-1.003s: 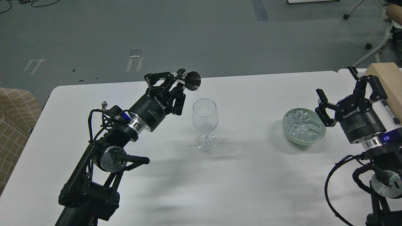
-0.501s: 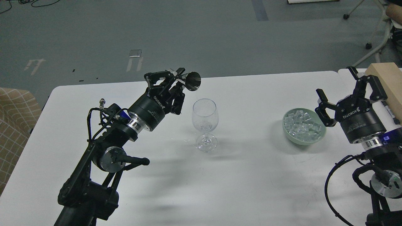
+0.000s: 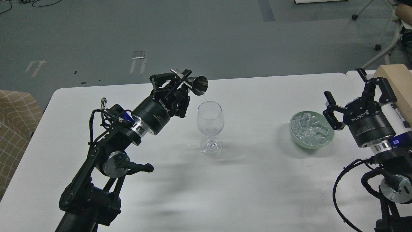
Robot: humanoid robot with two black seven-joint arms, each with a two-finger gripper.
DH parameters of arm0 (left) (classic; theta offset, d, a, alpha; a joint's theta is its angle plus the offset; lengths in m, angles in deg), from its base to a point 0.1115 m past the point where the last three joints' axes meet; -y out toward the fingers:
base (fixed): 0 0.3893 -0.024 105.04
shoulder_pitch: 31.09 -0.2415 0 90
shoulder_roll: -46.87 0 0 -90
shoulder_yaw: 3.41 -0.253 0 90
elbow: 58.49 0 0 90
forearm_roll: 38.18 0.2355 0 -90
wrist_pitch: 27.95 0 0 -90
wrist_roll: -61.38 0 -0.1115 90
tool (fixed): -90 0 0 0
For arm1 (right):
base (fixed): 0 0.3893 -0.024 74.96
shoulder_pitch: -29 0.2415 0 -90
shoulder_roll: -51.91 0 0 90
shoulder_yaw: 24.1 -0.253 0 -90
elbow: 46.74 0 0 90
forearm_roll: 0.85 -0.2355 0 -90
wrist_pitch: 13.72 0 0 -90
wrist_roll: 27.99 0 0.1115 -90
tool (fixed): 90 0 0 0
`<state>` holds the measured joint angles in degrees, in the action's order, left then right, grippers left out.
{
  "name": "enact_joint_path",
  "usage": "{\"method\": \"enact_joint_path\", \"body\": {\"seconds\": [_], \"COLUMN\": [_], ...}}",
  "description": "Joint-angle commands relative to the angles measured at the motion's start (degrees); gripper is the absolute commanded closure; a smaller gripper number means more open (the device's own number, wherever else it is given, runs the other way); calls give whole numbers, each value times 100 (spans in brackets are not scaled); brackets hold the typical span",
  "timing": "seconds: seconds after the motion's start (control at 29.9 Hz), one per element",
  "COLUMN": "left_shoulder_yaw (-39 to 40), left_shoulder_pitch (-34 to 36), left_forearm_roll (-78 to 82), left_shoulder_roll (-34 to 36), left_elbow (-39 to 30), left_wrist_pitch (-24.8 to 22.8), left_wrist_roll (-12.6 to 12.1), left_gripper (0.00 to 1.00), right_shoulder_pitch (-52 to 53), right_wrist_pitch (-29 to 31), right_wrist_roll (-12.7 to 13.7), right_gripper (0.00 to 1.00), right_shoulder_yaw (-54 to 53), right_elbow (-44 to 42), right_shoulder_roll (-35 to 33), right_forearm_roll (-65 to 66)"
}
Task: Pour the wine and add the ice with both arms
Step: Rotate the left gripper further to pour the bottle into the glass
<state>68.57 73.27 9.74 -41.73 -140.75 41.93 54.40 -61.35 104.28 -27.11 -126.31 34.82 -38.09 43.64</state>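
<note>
A clear stemmed wine glass (image 3: 210,124) stands upright near the middle of the white table (image 3: 257,180). My left gripper (image 3: 180,81) is shut on a small steel measuring cup (image 3: 198,85), tipped with its mouth over the glass rim; a thin clear stream falls into the glass. A pale green bowl (image 3: 326,140) at the right holds the ice (image 3: 309,129), many small clear cubes. My right gripper (image 3: 346,91) is open and empty, just right of the bowl and above the table.
A light wooden block (image 3: 397,85) lies at the table's right edge behind my right gripper. A tan checked seat (image 3: 14,119) is off the table's left side. Grey floor lies beyond the far edge.
My left gripper has shifted slightly right and tipped the steel cup further over the glass. The right arm has not moved.
</note>
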Motion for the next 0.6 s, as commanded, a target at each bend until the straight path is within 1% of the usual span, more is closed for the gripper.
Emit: {"method": "enact_joint_path", "body": {"seconds": [0.0,0.03,0.27,0.4,0.57], "left_shoulder_yaw": [0,-9,0,0,0], "left_shoulder_pitch": [14,14,32,93,128], "left_forearm_roll": [199,252,429,692,692], "left_shoulder_roll": [0,0,0,61,167], "left_elbow": [17,17,97,184,193], "left_wrist_pitch": [0,0,9,9,0], "left_wrist_roll": [82,117,162,416,487], "left_gripper": [88,88,88,88,88], "right_shoulder_pitch": [0,0,0,0,9], "right_wrist_pitch": [0,0,0,0,0], "right_wrist_roll": [0,0,0,0,0], "right_gripper": [0,0,0,0,0], "right_shoulder_yaw": [0,0,-9,0,0], "right_elbow": [0,0,-9,-9,-9], "right_shoulder_roll": [0,0,0,0,0], "right_forearm_roll": [-2,-2,-2,-2,7]}}
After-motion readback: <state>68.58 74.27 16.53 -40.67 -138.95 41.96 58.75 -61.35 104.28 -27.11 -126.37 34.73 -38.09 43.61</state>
